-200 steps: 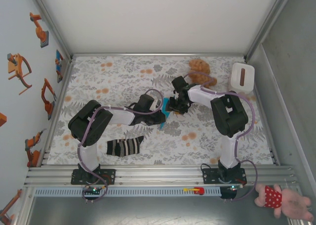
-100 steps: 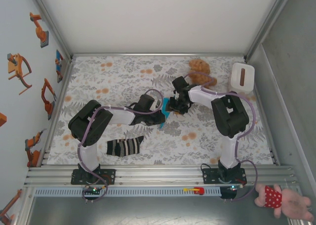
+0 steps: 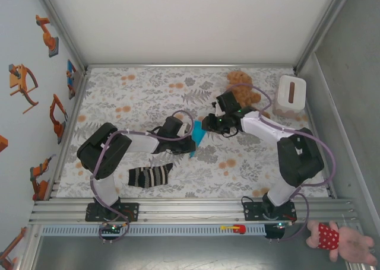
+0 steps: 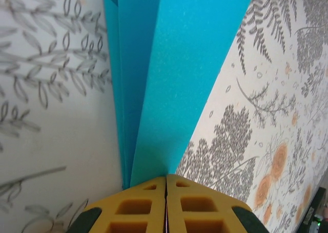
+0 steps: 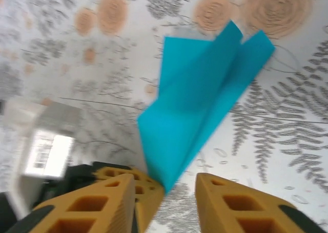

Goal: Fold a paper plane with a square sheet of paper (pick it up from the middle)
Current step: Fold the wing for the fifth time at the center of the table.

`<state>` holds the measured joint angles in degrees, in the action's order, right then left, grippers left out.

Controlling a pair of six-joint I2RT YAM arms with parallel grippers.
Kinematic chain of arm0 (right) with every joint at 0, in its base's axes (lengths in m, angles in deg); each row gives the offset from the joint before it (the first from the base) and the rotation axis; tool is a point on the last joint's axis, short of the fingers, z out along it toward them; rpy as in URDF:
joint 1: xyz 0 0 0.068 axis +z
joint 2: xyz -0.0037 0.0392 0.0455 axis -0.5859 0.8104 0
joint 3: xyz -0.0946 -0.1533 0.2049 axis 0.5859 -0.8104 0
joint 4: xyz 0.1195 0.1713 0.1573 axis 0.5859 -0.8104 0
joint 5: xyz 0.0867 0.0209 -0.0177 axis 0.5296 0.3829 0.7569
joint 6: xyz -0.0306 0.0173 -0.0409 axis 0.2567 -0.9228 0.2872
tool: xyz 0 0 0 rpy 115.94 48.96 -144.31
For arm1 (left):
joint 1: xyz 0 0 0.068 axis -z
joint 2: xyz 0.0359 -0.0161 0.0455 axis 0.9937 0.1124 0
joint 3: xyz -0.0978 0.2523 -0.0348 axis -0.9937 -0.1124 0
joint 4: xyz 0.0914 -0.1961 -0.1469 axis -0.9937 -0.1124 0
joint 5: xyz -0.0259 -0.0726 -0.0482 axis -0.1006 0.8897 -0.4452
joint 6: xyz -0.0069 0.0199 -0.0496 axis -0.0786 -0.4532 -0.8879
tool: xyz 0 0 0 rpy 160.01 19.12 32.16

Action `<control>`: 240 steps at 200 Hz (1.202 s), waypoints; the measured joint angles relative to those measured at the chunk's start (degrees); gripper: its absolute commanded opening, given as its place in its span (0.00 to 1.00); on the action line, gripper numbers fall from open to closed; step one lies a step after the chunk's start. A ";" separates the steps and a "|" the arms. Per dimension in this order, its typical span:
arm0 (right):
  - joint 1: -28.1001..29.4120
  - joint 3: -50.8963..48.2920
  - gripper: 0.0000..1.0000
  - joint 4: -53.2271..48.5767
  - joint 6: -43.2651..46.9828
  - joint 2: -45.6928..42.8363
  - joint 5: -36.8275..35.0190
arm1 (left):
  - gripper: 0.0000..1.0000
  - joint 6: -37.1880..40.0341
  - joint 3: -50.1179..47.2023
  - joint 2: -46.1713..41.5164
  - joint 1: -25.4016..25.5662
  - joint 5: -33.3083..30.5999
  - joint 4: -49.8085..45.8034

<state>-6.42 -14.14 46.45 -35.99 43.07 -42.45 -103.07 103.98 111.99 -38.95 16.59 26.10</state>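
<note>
1. Paper plane (image 4: 174, 64): its narrow end is pinched in the left gripper (image 4: 166, 177), whose yellow fingers (image 4: 138, 207) are pressed flat together with no gap. The turquoise folds fan out and away from them.
2. In the left wrist view the plane shows several stacked layers. One broad flap catches the light, and thinner edges stand just beside it on the left.
3. The right gripper (image 5: 179, 183) has its yellow fingers (image 5: 102, 205) spread, with a clear gap between them. The plane's (image 5: 200, 105) pointed corner dips into that gap close against the finger on the left of that view. Whether it touches that finger, I cannot tell.
4. From the right wrist the plane reads as a dart with a centre crease, its two wing flaps widening away from the fingers.
5. From above, the plane (image 3: 196, 135) sits between the two grippers, beyond the striped sock (image 3: 150, 175) and to its right. It is tilted rather than lying flat on the floral table (image 3: 148, 92).
6. The left gripper (image 3: 189, 144) is the one nearer the sock. The right gripper (image 3: 209, 126) is just past the plane, farther from the sock.
7. Well beyond the sock on the same right-hand side lies a brown teddy bear (image 3: 240, 85). A white box (image 3: 292, 92) sits farther right again.
</note>
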 measured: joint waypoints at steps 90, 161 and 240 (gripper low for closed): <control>1.81 -1.81 0.15 8.72 -1.03 8.17 5.79 | 0.09 0.79 -0.68 -0.85 0.07 0.07 -0.83; 1.81 -0.11 0.14 9.05 -0.28 13.07 5.57 | 0.08 0.79 -0.61 -0.85 0.07 0.09 -1.07; 1.84 2.08 0.12 6.69 0.28 16.39 4.28 | 0.09 0.83 -0.59 -2.10 0.04 0.00 -3.41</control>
<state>-4.58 -12.06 53.14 -35.70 59.47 -38.17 -102.24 103.39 109.89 -38.91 16.59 22.69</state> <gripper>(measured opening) 0.126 0.086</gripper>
